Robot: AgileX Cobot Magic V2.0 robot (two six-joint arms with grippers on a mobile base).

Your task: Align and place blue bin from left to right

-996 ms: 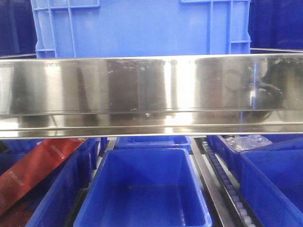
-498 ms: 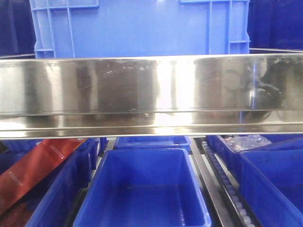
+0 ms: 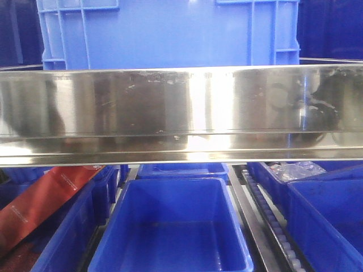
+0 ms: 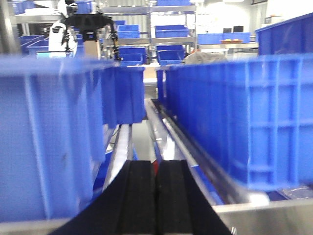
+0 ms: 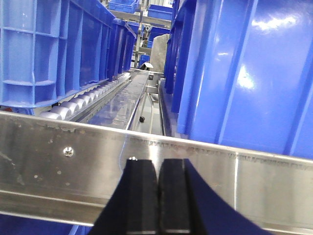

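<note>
Nearest, the left tool [image 4: 156,196] and the right tool [image 5: 157,196] each show pads pressed together, gripping nothing. Past the steel rail [image 3: 181,113], the blue bin [image 3: 170,34] sits on the shelf between them. Pushed unevenly, it could skew against neighbouring bins.

The blue bin [image 3: 167,34] stands on the upper shelf behind the steel rail [image 3: 181,113]. It lies to the right of the left gripper [image 4: 156,196] and to the left of the right gripper [image 5: 156,196], so it sits between them. Left of the left gripper stands another bin [image 4: 49,137]; right of the right gripper, a further bin [image 5: 244,73]. A roller track [image 5: 83,105] runs ahead of the right gripper, under the blue bin's edge. Below the rail, an open tub [image 3: 170,226] sits on the lower level.
</note>
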